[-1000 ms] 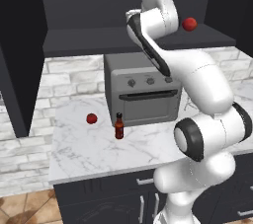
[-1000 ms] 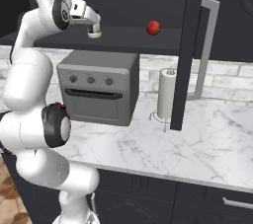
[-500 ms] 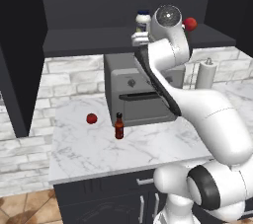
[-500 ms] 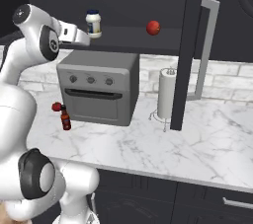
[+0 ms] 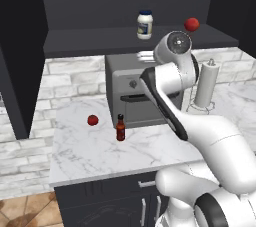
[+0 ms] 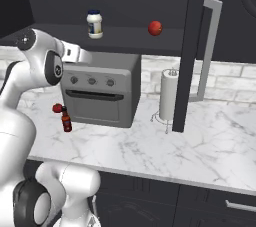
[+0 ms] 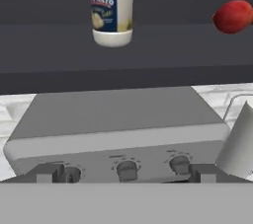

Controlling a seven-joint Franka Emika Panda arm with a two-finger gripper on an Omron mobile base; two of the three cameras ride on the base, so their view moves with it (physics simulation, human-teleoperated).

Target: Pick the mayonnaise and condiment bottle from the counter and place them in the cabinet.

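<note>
So the mayonnaise (image 5: 144, 24) is already up on the cabinet (image 5: 100, 41) shelf, standing upright, with a tomato (image 5: 191, 24) further right on the same shelf and well apart from it. From my hand camera the jar sits dead ahead and above, over the top of the toaster oven (image 7: 118, 124).

My jaws are spread wide with nothing between them; you can see both fingertips (image 7: 49, 172) low in the hand view, framing the oven's knobs. In the side views the hand sits at about the height of the oven's top, near its front edge.

What matters now, I reckon, is the bottle (image 5: 120, 128). It's down on the table (image 5: 125, 153), upright, long axis vertical, just in front of the oven's left corner. A second tomato (image 5: 92, 120) lies near it to the left, not touching. So from my jaws the bottle is down and to the left, nearer to me than the oven front, while I'm currently pointed level at the shelf.

My guess is I need to swing the hand down and left and come at the bottle from the side or from above the cap, staying clear of that tomato. It's slim and tall-ish, so it could tip if I bump it.

The paper towel roll (image 5: 204, 87) is far off to the right, so no issue there.
</note>
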